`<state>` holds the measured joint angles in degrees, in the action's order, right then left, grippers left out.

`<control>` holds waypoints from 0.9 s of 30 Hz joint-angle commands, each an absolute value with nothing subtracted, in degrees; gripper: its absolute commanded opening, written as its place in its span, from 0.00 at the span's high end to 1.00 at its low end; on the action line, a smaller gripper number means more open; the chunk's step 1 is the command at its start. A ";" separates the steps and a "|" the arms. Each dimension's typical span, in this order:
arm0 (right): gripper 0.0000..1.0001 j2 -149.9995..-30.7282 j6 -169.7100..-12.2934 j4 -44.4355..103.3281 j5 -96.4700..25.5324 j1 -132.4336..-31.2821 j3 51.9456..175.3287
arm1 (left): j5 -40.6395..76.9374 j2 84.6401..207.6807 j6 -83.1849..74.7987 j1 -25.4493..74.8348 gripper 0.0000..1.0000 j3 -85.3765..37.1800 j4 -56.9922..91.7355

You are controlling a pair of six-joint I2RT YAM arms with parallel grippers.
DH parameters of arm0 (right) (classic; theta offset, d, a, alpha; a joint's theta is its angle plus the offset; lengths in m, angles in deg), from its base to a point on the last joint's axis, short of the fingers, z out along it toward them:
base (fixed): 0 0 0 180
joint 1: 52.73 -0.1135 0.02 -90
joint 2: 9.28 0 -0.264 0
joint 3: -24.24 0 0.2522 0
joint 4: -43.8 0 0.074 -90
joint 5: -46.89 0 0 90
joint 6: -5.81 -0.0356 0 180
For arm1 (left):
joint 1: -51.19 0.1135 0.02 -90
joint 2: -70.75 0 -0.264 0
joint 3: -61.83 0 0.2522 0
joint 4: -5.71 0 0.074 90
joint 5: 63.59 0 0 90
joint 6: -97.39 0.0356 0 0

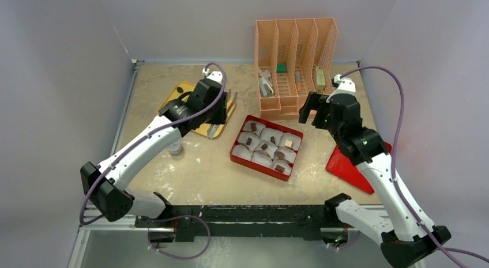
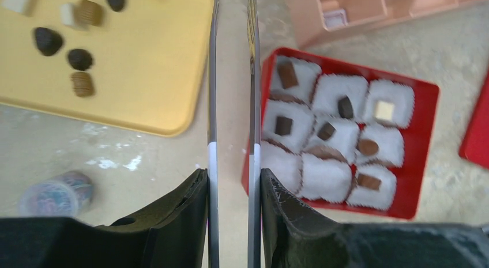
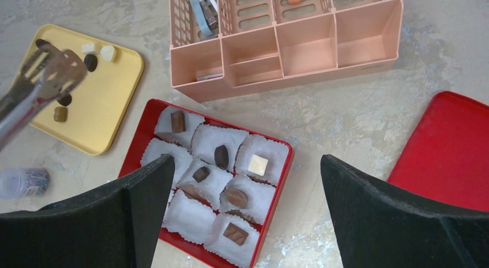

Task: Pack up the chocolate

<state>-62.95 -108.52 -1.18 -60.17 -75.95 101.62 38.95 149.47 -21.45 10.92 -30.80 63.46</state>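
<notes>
A red box (image 1: 237, 154) holds nine white paper cups, and most carry one piece of chocolate (image 1: 287, 143). It shows in the left wrist view (image 2: 424, 158) and the right wrist view (image 3: 138, 135), where two front cups are bare. Several loose pieces (image 2: 47, 40) lie on a yellow tray (image 1: 173, 95), also in the right wrist view (image 3: 115, 101). My left gripper (image 1: 224, 109) (image 2: 230, 174) is shut on metal tongs (image 2: 212, 78) between the tray and the box. The tongs' tips (image 3: 55, 72) hang empty over the tray. My right gripper (image 1: 308, 109) (image 3: 247, 158) is open and empty above the box's right side.
A peach desk organiser (image 1: 294, 60) (image 3: 288, 49) with small items stands behind the box. A red lid (image 1: 346, 164) (image 3: 450, 147) lies at the right. A small round jar (image 1: 174, 147) (image 2: 55, 193) (image 3: 23, 181) sits left of the box, in front of the tray.
</notes>
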 commanded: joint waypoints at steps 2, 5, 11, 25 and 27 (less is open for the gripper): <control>0.01 -61.71 -107.39 -0.37 -61.13 -75.80 102.49 | 45.84 149.48 -19.59 16.05 0.67 -31.28 59.11; 0.01 -61.34 -107.31 -0.54 -61.42 -75.76 102.47 | 45.88 151.54 -18.74 18.14 0.67 -30.37 57.51; 0.01 -60.89 -107.25 -0.88 -61.61 -75.76 102.34 | 44.25 155.72 -18.58 21.65 0.67 -27.72 53.48; 0.01 -60.08 -107.59 -0.72 -61.76 -75.76 101.37 | 38.55 163.64 -19.90 24.19 0.65 -25.20 45.54; 0.01 -60.09 -107.74 -0.74 -61.67 -75.80 101.37 | 38.46 165.12 -20.08 24.46 0.65 -25.91 45.61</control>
